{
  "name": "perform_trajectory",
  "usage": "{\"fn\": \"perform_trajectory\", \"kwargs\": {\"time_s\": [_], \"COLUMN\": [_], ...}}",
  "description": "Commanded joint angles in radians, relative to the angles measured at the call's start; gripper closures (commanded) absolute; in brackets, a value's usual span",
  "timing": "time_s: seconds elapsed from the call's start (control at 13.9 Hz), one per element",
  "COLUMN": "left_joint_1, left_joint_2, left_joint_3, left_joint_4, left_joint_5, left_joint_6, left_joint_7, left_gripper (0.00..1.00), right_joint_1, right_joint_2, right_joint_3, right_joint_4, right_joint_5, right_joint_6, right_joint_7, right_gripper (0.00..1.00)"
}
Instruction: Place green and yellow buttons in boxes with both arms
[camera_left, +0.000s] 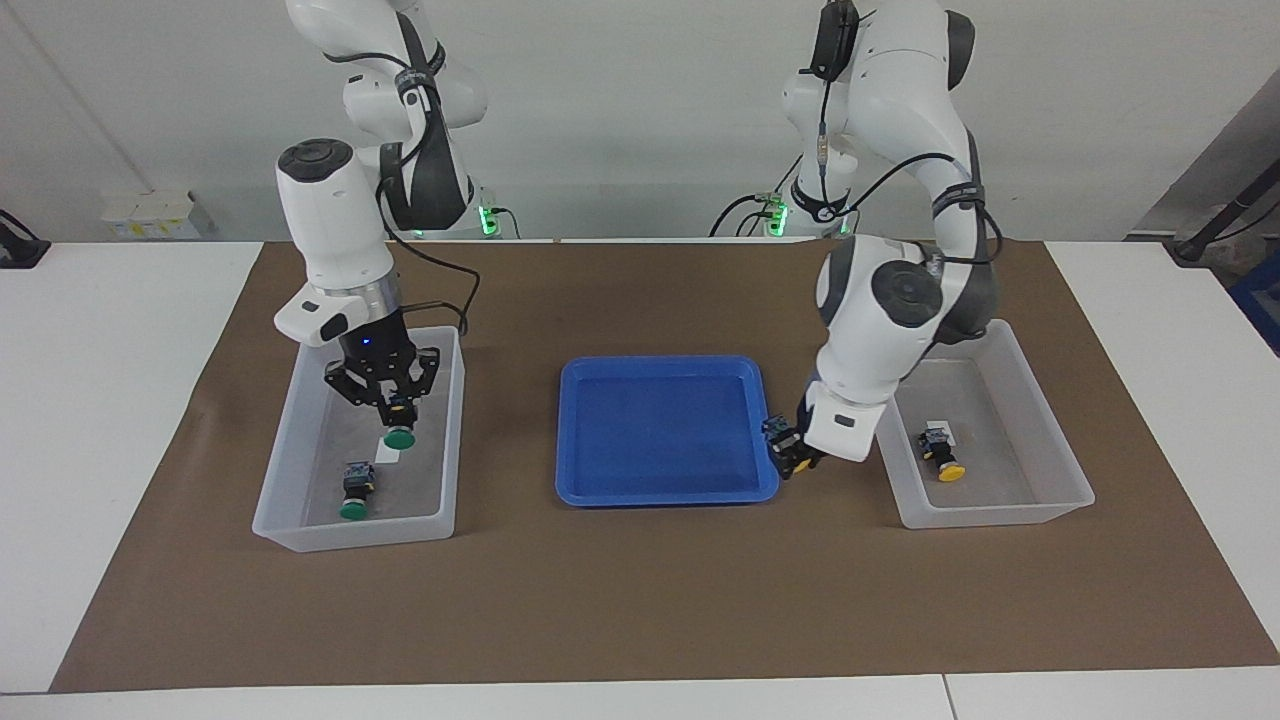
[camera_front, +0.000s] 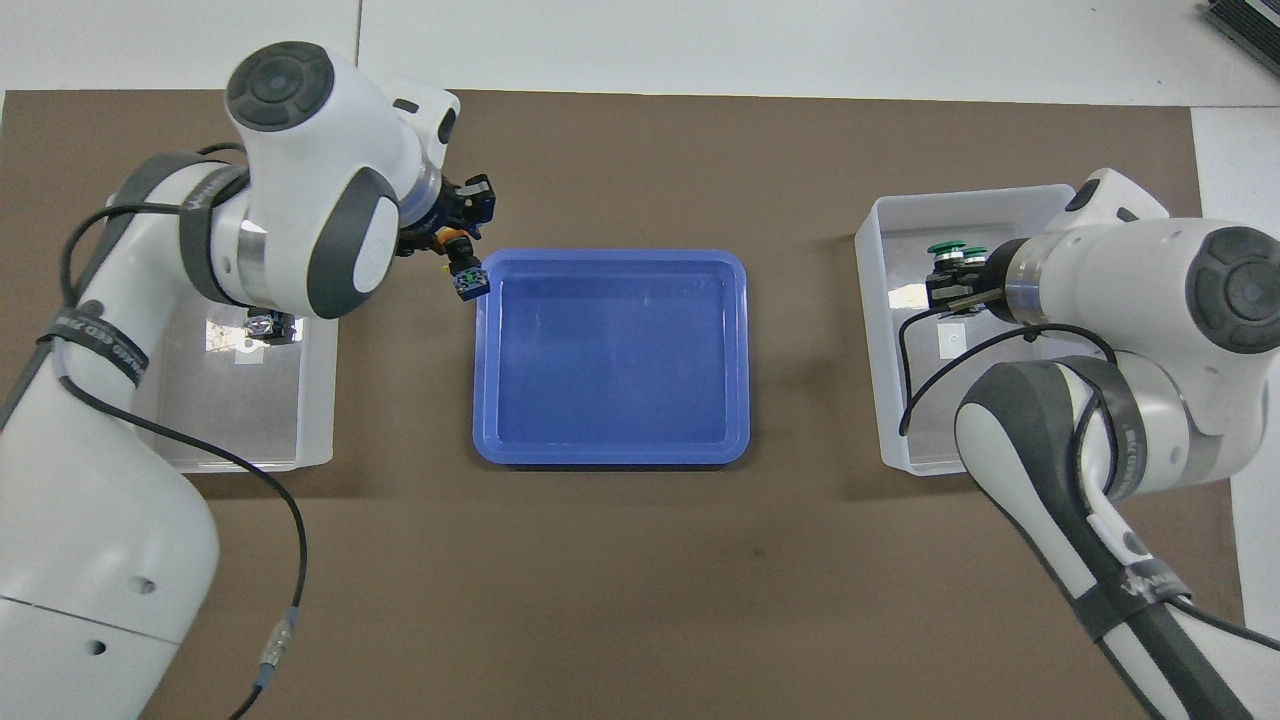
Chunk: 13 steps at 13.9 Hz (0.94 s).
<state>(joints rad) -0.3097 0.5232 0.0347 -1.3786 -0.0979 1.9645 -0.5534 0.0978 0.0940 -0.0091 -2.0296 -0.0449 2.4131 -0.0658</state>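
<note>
Brown matting covers the white table (camera_left: 120, 400). Right gripper (camera_left: 393, 417) hangs above the bin (camera_left: 290, 440) toward the right arm's end — jaws clamped on a green button (camera_left: 399, 436). Left gripper (camera_left: 788, 455) grips a yellow button (camera_left: 800, 463) over the blue tray's (camera_left: 660, 425) edge — beside the other bin (camera_left: 1040, 420).

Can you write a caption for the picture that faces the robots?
Right gripper carries a green button over its box; left gripper carries a yellow one.

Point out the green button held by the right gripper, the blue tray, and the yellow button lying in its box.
held green button (camera_left: 399, 437): facing view, on its green cap.
blue tray (camera_left: 660, 368): facing view, on the rim nearest the robots.
yellow button in box (camera_left: 950, 472): facing view, on its yellow cap.
</note>
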Motion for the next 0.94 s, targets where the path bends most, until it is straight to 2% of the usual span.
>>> {"fn": "perform_trajectory", "kwargs": {"time_s": [0.0, 0.22, 0.43, 0.58, 0.65, 0.72, 0.79, 0.86], "left_joint_1": [0.111, 0.228, 0.311, 0.339, 0.342, 0.342, 0.342, 0.346], "left_joint_2": [-0.034, -0.041, -0.069, -0.071, -0.089, -0.107, -0.133, -0.153], "left_joint_3": [-0.013, -0.012, 0.001, 0.004, 0.005, 0.005, 0.005, 0.005], "left_joint_4": [0.045, 0.085, 0.078, 0.061, 0.021, -0.037, -0.110, -0.182], "left_joint_5": [-0.012, -0.012, 0.000, 0.017, 0.046, 0.078, 0.090, 0.092], "left_joint_6": [-0.119, -0.211, -0.197, -0.167, -0.135, -0.081, -0.012, 0.057], "left_joint_7": [0.162, 0.349, 0.537, 0.596, 0.601, 0.601, 0.601, 0.601], "left_gripper": [1.00, 1.00, 1.00, 1.00, 1.00, 1.00, 1.00, 1.00], "right_joint_1": [-0.023, -0.050, -0.049, -0.040, -0.040, -0.040, -0.040, -0.040], "right_joint_2": [0.030, 0.113, 0.180, 0.213, 0.225, 0.231, 0.233, 0.233], "right_joint_3": [0.014, 0.015, 0.017, 0.017, 0.017, 0.015, 0.017, 0.017], "right_joint_4": [-0.038, -0.034, -0.011, 0.008, 0.011, 0.011, 0.011, 0.011], "right_joint_5": [-0.003, 0.000, 0.000, 0.000, 0.000, 0.000, 0.000, 0.000], "right_joint_6": [0.083, 0.160, 0.210, 0.225, 0.233, 0.241, 0.241, 0.241], "right_joint_7": [-0.009, -0.003, 0.010, 0.037, 0.038, 0.038, 0.040, 0.044], "right_gripper": [1.00, 1.00, 1.00, 1.00, 0.97, 0.84, 0.63, 0.46]}}
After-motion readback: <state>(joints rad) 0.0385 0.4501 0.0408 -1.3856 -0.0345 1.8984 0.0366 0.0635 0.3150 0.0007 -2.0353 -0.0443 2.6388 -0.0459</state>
